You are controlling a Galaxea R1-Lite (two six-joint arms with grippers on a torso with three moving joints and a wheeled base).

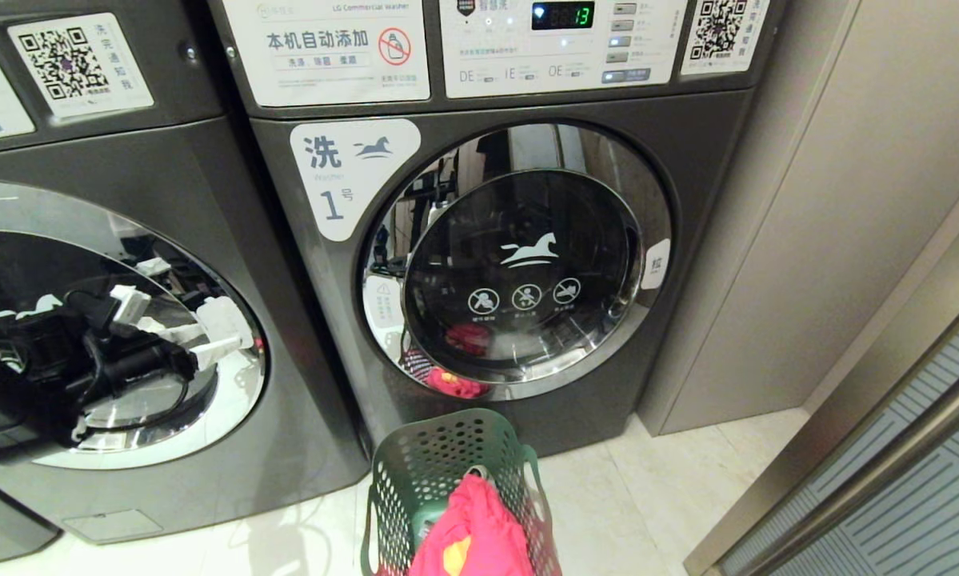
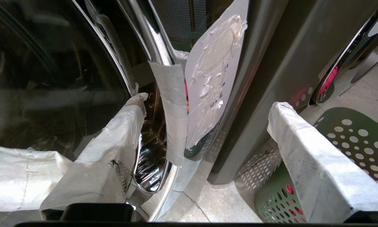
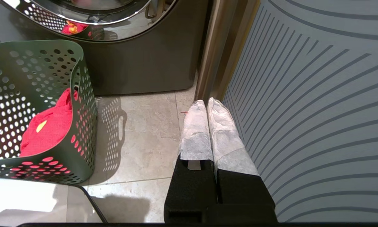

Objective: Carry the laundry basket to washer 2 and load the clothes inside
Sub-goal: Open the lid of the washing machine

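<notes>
On the tiled floor nearest me stands the dark green perforated plastic laundry basket (image 1: pixel 447 472), the pink-red and yellow clothes (image 1: pixel 475 536) inside. My right tool (image 3: pixel 204 105) hangs pressed together beside it. Beyond, my left tool (image 2: pixel 207 126) stands wide apart at the grey washer's chrome door rim (image 2: pixel 151 170). I judge door-opening is in hand; next needs a firm hold on that handle.

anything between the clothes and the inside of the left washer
Yes: the round door of the left washer is shut. The clothes lie in the basket on the floor; the open left gripper is at the door's rim.
</notes>
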